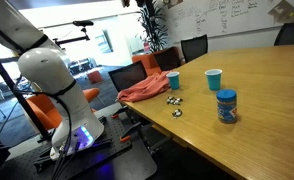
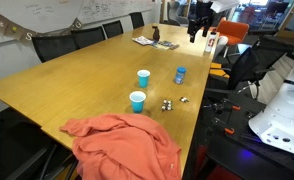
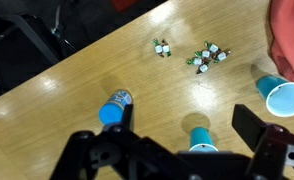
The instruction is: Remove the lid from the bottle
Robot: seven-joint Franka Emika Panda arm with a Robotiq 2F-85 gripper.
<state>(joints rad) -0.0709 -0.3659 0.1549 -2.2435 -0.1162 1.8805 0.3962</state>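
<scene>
On the table (image 3: 77, 70), the bottle (image 3: 114, 108) stands well below the tool (image 3: 184, 128).

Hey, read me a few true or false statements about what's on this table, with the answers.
1. The blue lid sits on the bottle. True.
2. There are three blue cups. False: only two cups are in view.
3. The orange cloth covers the bottle. False: it lies apart from the bottle, at the edge of the table.
4. Both cups stand upright. True.
</scene>
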